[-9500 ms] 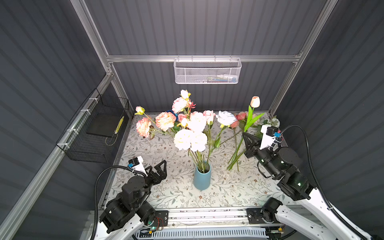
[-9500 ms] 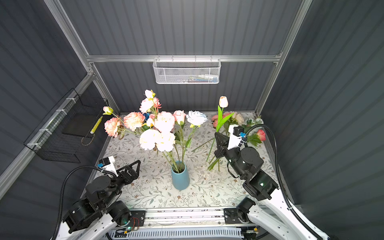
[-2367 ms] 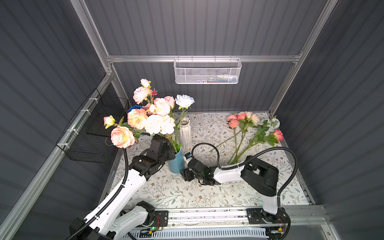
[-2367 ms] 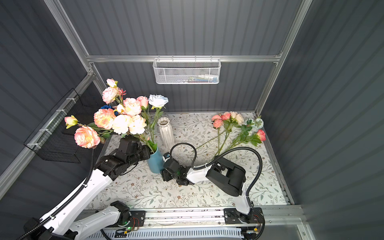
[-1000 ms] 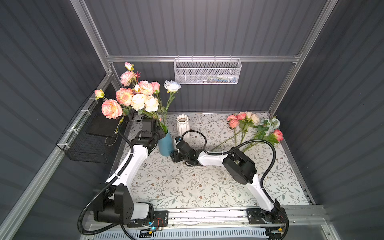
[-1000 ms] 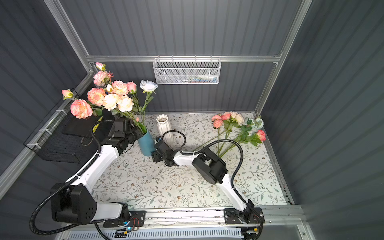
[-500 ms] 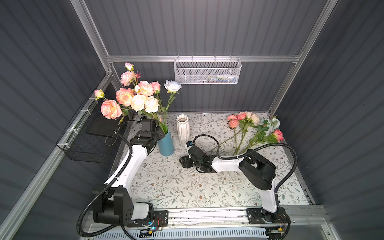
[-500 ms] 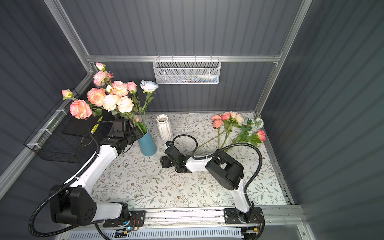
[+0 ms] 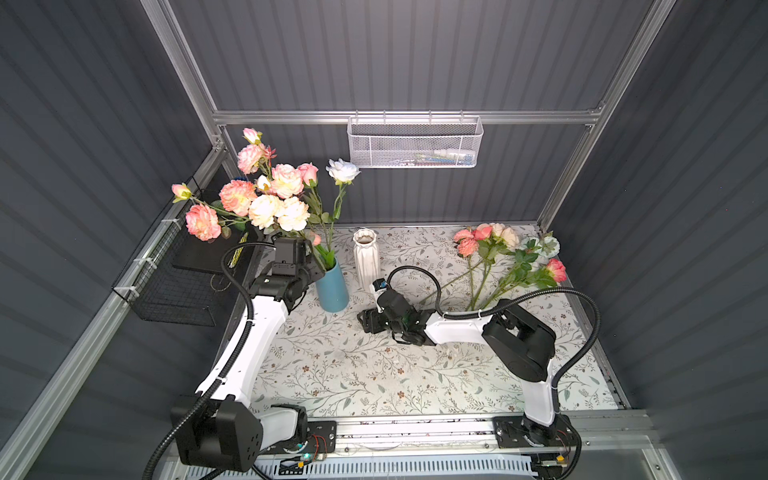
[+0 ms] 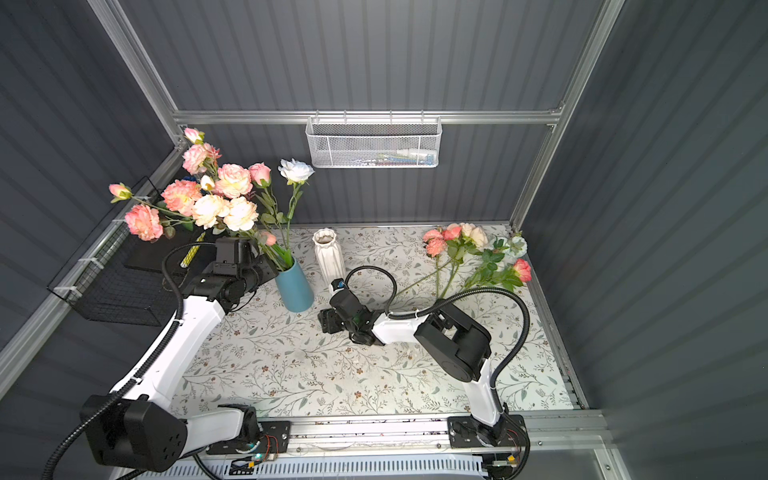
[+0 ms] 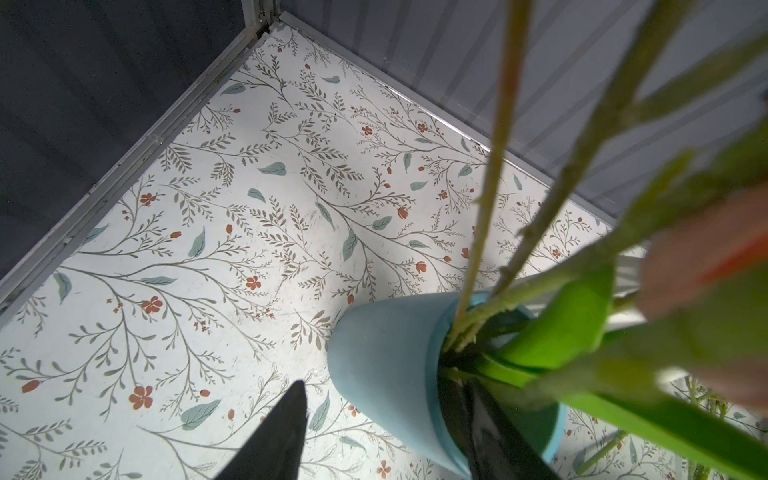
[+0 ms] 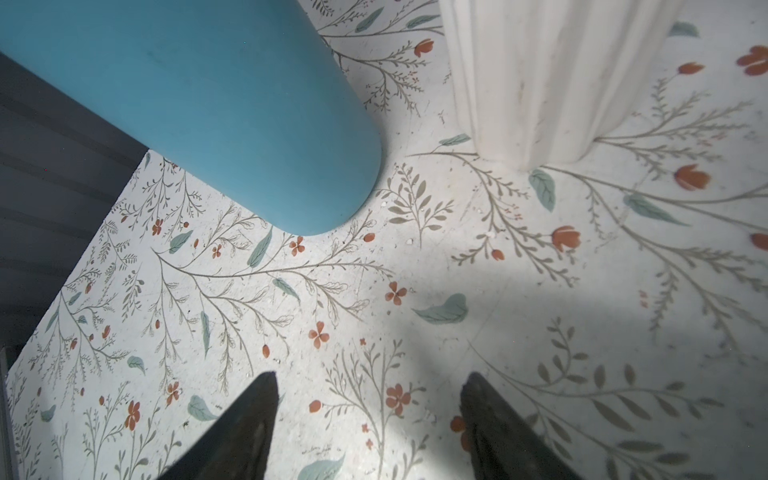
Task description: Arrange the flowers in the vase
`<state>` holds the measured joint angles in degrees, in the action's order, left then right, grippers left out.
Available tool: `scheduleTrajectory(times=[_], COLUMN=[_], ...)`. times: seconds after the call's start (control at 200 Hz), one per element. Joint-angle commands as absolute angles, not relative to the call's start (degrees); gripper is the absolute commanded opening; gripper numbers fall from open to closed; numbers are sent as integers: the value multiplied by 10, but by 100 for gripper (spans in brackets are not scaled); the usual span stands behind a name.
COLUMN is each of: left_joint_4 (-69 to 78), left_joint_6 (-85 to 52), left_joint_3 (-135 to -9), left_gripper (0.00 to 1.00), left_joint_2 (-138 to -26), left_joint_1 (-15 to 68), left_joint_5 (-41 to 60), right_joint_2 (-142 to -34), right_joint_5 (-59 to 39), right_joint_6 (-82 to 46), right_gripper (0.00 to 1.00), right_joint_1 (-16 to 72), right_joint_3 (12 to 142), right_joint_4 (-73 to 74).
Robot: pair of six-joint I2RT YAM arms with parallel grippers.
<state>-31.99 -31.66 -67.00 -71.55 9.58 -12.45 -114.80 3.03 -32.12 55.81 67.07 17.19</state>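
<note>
Top views: two arms over a flower-print tablecloth [image 9: 353, 374], grey panels all round.
Blue vase [image 9: 332, 286]: upright at the back left of the cloth.
Bunch of flowers [image 9: 266, 203]: pink, peach and cream blooms plus one white. The stems are down in the blue vase and the heads lean out to the left.
Loose flowers [image 9: 498, 257]: lying on the cloth at back right, well apart from both vases, with pink and cream heads toward the back wall.
White vase [image 9: 366, 257]: ribbed and upright, just beside the blue vase on its right.
Left gripper [image 11: 386, 386]: at the blue vase's rim, fingers spread. The outer finger [image 11: 286, 432] stands clear of the wall and the other sits by the mouth among the stems — released, gripping nothing.
Right gripper [image 12: 370, 376]: low in front of the two vases, fingers parted — only cloth between them.
White basket [image 9: 415, 145]: wire mesh, hung on the back wall.
Black basket [image 9: 166, 291]: wire, hung on the left wall.
</note>
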Motion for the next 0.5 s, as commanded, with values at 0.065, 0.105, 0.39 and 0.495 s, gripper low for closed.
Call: scheduleTrajectory(times=[0.065,0.105,0.39,0.495], left_joint_4=[-348,-354,-391,-401], left_joint_6=[-325,-326,-356,-366], left_joint_3=[-707,-707,-673,-657], left_gripper=[61,61,61,61], left_joint_2=[-696,-693,-637,-612], left_joint_1=[94,94,94,95], left_joint_5=[-128,-128,-137,-124], right_joint_2=[-1127,-1126,-1112,-1099], right_joint_5=[42,44,47,45], right_joint_6=[-322,-322,-323,-324], right_gripper=[72,72,72,72], right_joint_1=[558,558,556,555], right_joint_3=[664,662,651,641], right_joint_4=[176,174,176,176])
